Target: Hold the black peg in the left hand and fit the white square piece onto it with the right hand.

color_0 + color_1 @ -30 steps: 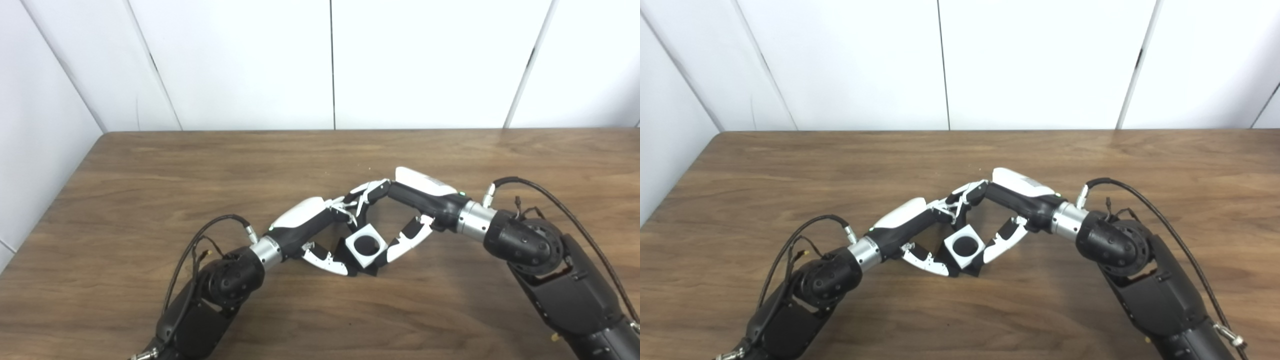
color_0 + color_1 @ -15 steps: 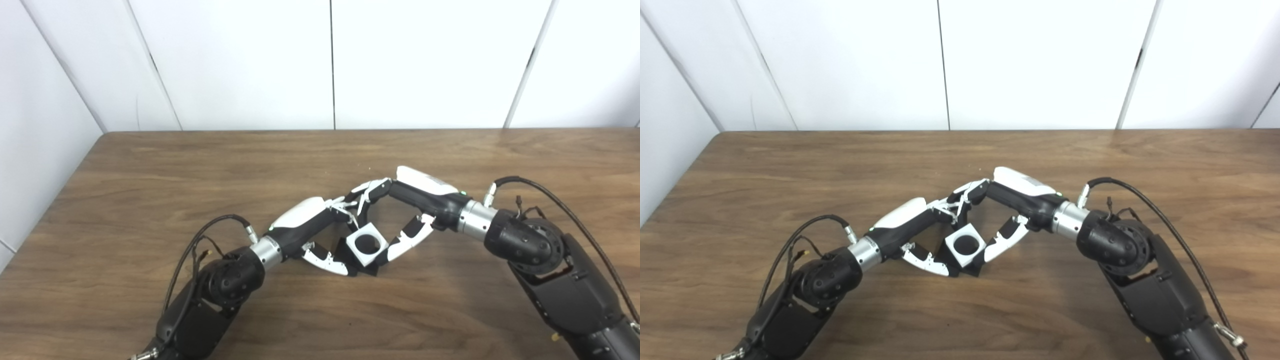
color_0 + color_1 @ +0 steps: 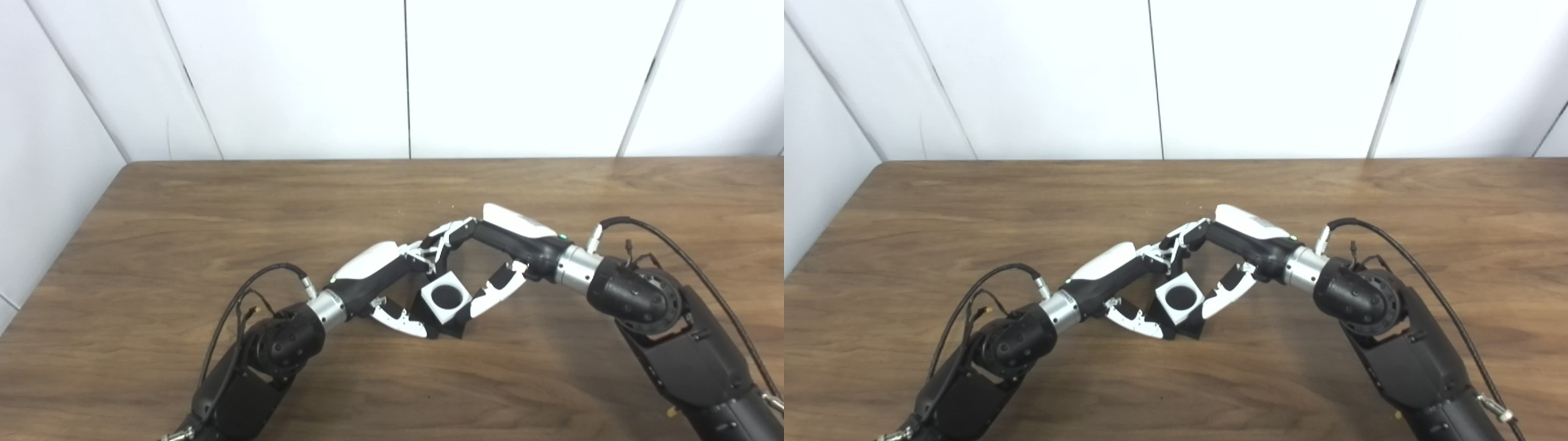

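The white square piece (image 3: 446,296) sits mid-table between my two hands, its round centre showing black. A black part (image 3: 453,331), apparently the black peg's base, pokes out under the piece's near edge; the rest of the peg is hidden. My left hand (image 3: 392,277) reaches in from the left, its thumb low beside the black base and its fingers curled behind the piece. My right hand (image 3: 503,248) comes from the right, thumb (image 3: 490,294) against the piece's right side and fingers arched over its far corner, meeting the left fingers there.
The brown wooden table (image 3: 184,202) runs back to white wall panels. Its left edge slants along the picture's left side. Black cables loop off both wrists (image 3: 1353,229).
My right arm has shifted slightly left, and the white piece has moved a little left and turned slightly. The left arm has stayed put.
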